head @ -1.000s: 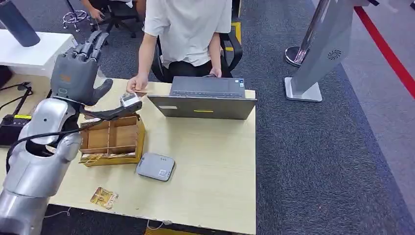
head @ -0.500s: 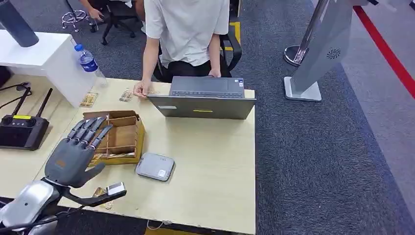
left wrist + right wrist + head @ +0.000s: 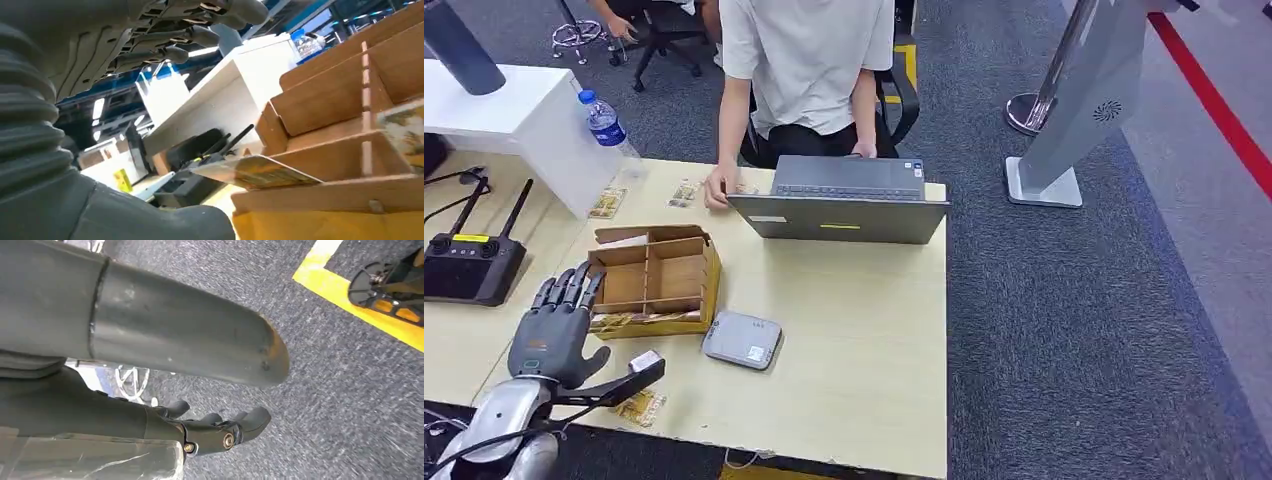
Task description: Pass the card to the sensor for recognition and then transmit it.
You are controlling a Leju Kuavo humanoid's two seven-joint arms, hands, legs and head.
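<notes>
A person (image 3: 809, 60) sits behind an open laptop (image 3: 839, 200) on the desk (image 3: 864, 340). A water bottle (image 3: 604, 122) stands near a black remote controller (image 3: 469, 265).

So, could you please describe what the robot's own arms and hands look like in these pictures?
The left arm has shiny silver shells, with a thin black cable along it. The left hand is matte grey with darker segmented fingers, a small orange mark on its back and a ribbed grey cover at the wrist. The right hand looks dark grey to black, with small metal screws.
</notes>
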